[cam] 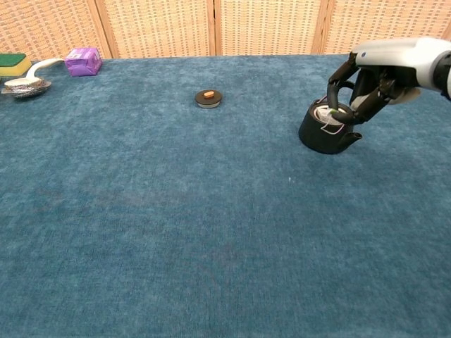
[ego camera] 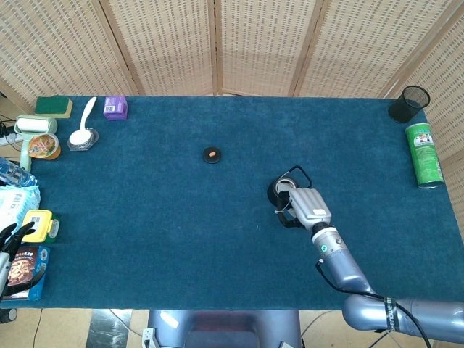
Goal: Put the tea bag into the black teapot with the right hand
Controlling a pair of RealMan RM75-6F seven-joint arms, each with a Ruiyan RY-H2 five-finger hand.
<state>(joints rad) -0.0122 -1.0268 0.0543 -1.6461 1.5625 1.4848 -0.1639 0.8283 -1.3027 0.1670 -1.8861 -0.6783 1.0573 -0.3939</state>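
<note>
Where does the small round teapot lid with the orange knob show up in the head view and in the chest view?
Head view: teapot lid on the cloth, left of centre, up-left of the black teapot.
Chest view: lid near the top, left of the teapot.
Shared landmark: the purple box, far left.

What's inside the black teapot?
In the chest view, a pale tea bag shows in the open top of the teapot, with its string and tag draped near the rim. The right hand covers part of the opening, so the rest inside is hidden.
</note>
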